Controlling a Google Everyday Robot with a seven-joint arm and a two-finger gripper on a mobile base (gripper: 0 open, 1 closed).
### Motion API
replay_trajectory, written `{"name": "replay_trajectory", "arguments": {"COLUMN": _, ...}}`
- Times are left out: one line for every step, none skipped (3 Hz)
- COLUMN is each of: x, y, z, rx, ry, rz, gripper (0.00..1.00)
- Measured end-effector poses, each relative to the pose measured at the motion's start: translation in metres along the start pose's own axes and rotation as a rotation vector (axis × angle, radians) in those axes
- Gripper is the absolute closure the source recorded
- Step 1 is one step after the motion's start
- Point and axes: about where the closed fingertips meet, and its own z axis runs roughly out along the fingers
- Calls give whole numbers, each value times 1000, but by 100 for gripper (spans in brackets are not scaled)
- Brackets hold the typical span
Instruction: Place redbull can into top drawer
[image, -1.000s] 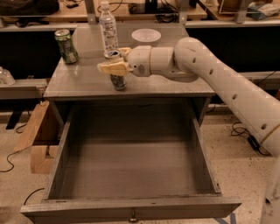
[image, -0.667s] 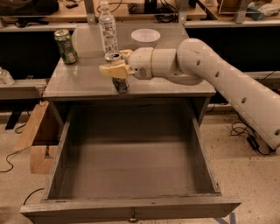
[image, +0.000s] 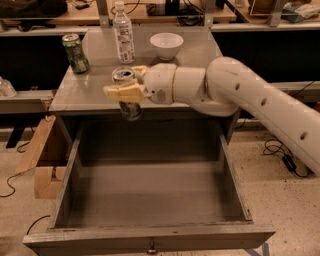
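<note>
The redbull can (image: 129, 109) is slim and silver-grey with dark print and a shiny top. My gripper (image: 125, 86) is shut on its upper part and holds it upright in the air, at the table's front edge, above the back of the top drawer. The top drawer (image: 150, 235) is pulled fully open toward me, wide, shallow and grey, with a small round knob (image: 151, 246) on its front panel. Nothing lies inside it.
On the grey table (image: 85, 92) stand a green can (image: 75, 52) at the back left, a clear plastic bottle (image: 123, 34) and a white bowl (image: 166, 45). A cardboard box (image: 42, 160) sits on the floor left of the drawer. Cables lie on the floor at right.
My gripper has lifted the redbull can off the tabletop and brought it forward over the table's front edge. The other things have not moved.
</note>
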Motion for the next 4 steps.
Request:
{"name": "replay_trajectory", "arguments": {"x": 26, "y": 32, "z": 7, "rx": -21, "ry": -66, "rz": 53, "gripper": 100}}
{"name": "replay_trajectory", "arguments": {"x": 74, "y": 62, "z": 26, "rx": -59, "ry": -66, "rz": 61, "gripper": 100}}
{"name": "replay_trajectory", "arguments": {"x": 116, "y": 75, "z": 39, "rx": -106, "ry": -3, "rz": -17, "gripper": 100}}
{"name": "replay_trajectory", "arguments": {"x": 124, "y": 76, "z": 42, "rx": -110, "ry": -11, "rz": -4, "gripper": 100}}
